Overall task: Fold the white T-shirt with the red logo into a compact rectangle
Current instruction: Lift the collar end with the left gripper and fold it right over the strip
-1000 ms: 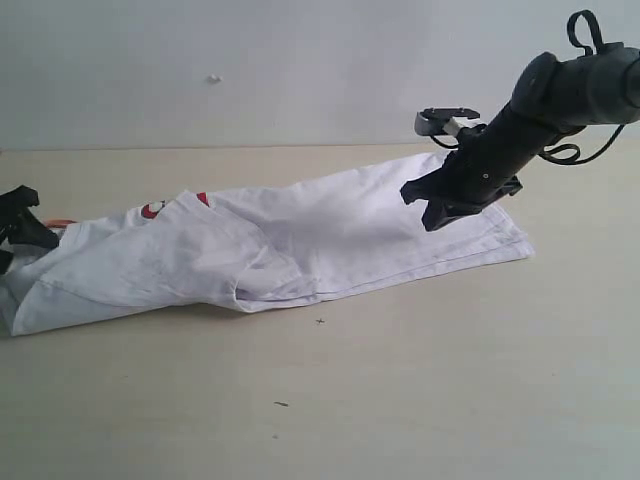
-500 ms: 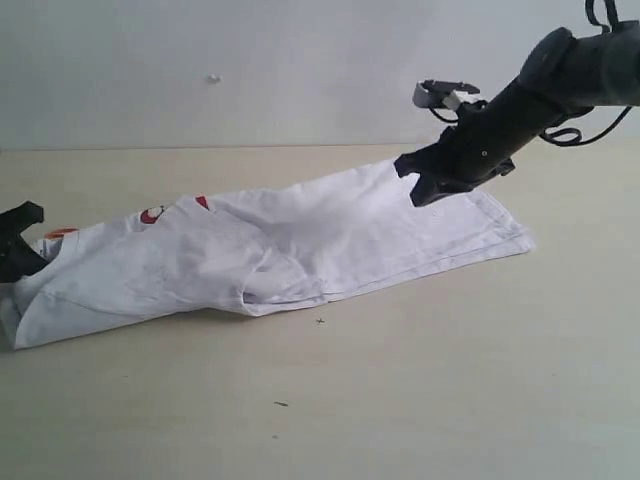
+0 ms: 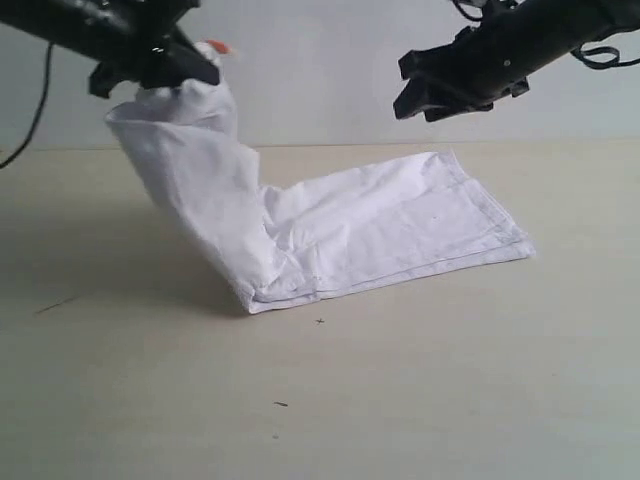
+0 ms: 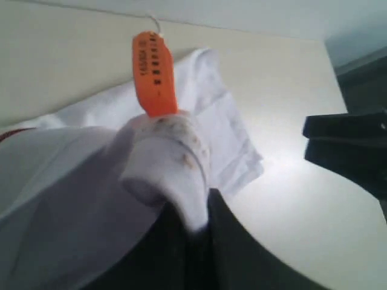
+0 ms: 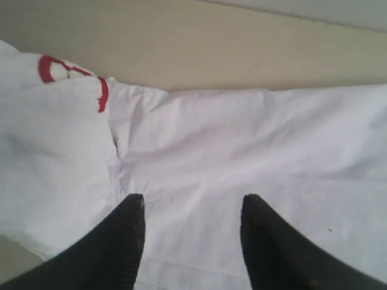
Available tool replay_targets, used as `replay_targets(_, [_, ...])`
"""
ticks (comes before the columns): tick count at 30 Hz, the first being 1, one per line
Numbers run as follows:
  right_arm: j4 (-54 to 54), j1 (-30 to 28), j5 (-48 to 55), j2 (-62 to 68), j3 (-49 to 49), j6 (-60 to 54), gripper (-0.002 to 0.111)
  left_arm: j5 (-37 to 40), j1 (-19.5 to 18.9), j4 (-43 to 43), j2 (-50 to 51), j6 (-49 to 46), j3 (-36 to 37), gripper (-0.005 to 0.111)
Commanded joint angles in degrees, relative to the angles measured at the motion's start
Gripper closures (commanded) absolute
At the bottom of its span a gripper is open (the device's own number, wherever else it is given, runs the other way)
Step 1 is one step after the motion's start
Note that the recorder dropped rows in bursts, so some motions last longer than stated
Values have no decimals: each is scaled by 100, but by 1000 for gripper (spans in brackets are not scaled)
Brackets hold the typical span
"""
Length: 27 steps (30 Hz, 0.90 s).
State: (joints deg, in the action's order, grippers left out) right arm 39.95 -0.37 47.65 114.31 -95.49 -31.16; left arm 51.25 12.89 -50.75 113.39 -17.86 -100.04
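Observation:
The white T-shirt with the red logo [image 3: 400, 220] lies partly flat on the table, its left end lifted into a hanging fold [image 3: 190, 170]. My left gripper [image 3: 190, 72] is shut on the bunched ribbed collar [image 4: 172, 154], high above the table, with the orange neck tag [image 4: 155, 72] sticking up beside it. My right gripper [image 3: 408, 90] hovers open above the far edge of the flat part, holding nothing. In the right wrist view the open gripper [image 5: 192, 202] looks down on white cloth, and part of the red logo [image 5: 60, 69] shows on the lifted fold.
The beige table [image 3: 420, 400] runs wide in front of the shirt, with a few tiny dark specks [image 3: 280, 404]. A pale wall [image 3: 320, 60] stands behind. The right arm's dark gripper [image 4: 351, 148] shows in the left wrist view.
The left gripper has shut on the collar end and raised it up and to the right, folding the shirt's left half upward. The right gripper has opened and risen off the cloth.

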Motion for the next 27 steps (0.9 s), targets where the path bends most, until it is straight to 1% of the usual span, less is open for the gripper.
replay_targets(1, [17,-148,124,-546,-43,254,54,-751,921,-116,232,207,-354,107])
replay_targets(3, [17,-232,221,-772,-43,298,54,-1121,1282,-116,471,219,-517,107])
replay_targets(4, [8,-269,254,-878,-43,323,54,-1282,1424,-116,610,207,-598,105])
replay_targets(6, [8,-324,331,-1047,-43,338,54,-1540,1607,-94,861,207,-760,94])
replay_targets(8, [8,-341,418,-1126,-43,338,54,-1754,1707,-94,1090,207,-893,74])
replay_targets(10, [8,-341,492,-1156,-43,338,54,-1816,1736,-129,1224,348,-1027,45])
replay_targets(11, [8,-341,492,-1156,-43,338,54,-1769,1747,-129,1251,397,-1076,34])
replay_targets(12, [8,-341,492,-1156,-43,338,54,-1658,1747,-129,1251,397,-1123,29])
replay_targets(14, [8,-341,492,-1102,-43,338,54,-1409,1733,-50,1239,325,-1232,29])
replay_targets(18, [-61,-341,632,-951,-32,326,54,-1105,1616,285,1050,467,-1348,38])
replay_targets(20, [-392,-341,671,-813,-21,355,54,-918,1512,522,927,528,-1348,43])
replay_targets(22, [-653,-403,609,-601,27,658,52,-647,1406,924,778,636,-1348,45])
replay_targets(27, [-435,-793,673,163,42,740,52,-77,1161,2088,451,1144,-1348,45])
